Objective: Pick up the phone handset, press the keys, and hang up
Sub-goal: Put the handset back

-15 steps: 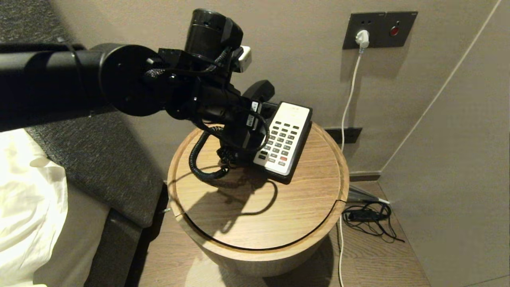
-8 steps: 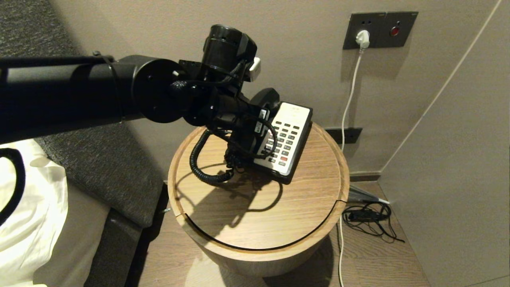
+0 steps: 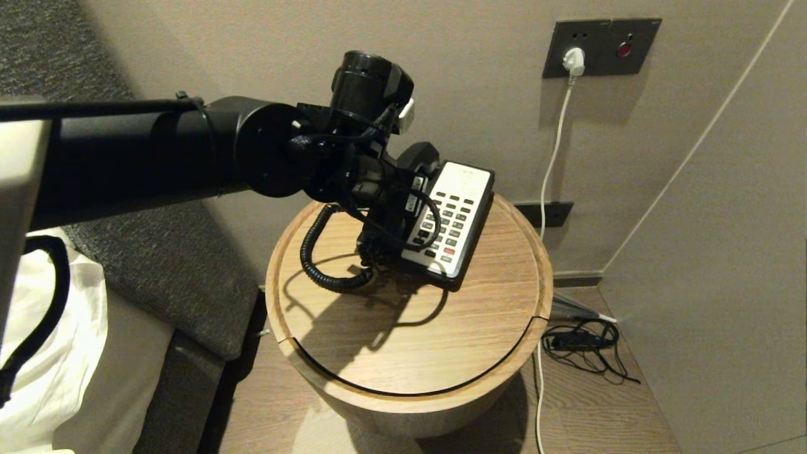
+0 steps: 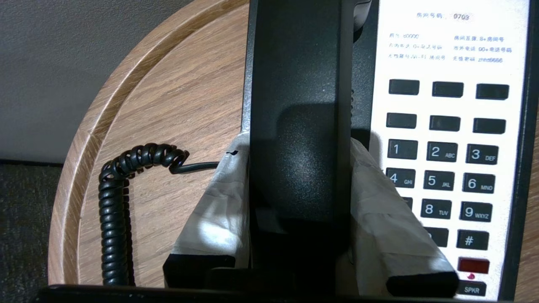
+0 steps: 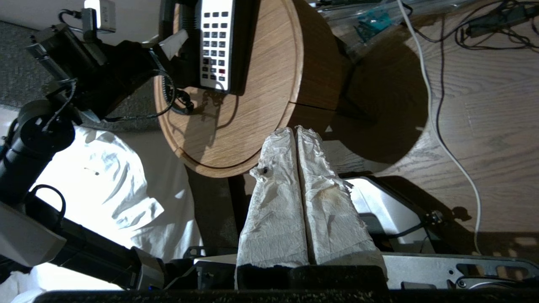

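Observation:
A black phone with a white keypad (image 3: pixel 452 214) sits at the back of a round wooden table (image 3: pixel 410 334). Its black handset (image 3: pixel 419 156) lies along the base's left side, over the cradle. My left gripper (image 3: pixel 392 217) reaches in from the left and is shut on the handset (image 4: pixel 299 84). Its paper-wrapped fingers (image 4: pixel 214 202) press on both of the handset's sides, next to the keypad (image 4: pixel 446 168). A coiled black cord (image 3: pixel 315 252) loops onto the table. My right gripper (image 5: pixel 296 130) is shut and empty, held high beside the table, out of the head view.
A wall socket plate (image 3: pixel 602 45) holds a white plug, and its cable runs down to the floor. Black cables (image 3: pixel 583 343) lie on the floor to the right of the table. A dark padded headboard and white bedding (image 3: pixel 50 315) are on the left.
My left arm has moved right and down with the handset, bringing it closer onto the phone base. The coiled cord has settled on the table.

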Controlling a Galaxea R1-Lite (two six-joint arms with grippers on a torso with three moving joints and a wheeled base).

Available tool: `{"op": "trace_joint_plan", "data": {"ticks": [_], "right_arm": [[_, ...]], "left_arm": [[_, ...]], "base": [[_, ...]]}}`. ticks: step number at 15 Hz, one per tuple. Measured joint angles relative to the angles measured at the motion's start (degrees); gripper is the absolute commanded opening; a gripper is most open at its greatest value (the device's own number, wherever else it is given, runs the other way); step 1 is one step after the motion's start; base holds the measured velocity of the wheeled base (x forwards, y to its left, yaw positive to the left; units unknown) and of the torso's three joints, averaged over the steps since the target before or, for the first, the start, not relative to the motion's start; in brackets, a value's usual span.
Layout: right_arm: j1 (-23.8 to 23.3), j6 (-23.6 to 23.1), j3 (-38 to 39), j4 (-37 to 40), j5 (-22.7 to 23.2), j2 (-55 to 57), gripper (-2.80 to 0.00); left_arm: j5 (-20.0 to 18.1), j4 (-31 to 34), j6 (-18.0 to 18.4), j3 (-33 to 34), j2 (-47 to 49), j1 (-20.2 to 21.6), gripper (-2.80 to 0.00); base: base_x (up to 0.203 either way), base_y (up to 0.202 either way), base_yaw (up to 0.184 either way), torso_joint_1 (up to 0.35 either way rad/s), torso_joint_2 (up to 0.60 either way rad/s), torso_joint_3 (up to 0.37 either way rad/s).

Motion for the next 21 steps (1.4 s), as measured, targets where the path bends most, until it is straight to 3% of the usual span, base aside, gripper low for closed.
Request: {"op": "trace_joint_plan", "data": {"ticks": [21], "right_arm": [[0.0, 0.2, 4.1, -2.6, 0.1, -0.3, -2.8]], "left_arm": [[1.1, 0.1, 0.4, -0.8, 2.2, -1.3, -2.8]], "base": [[0.0, 0.0, 0.0, 0.0, 0.0, 0.0]]}}
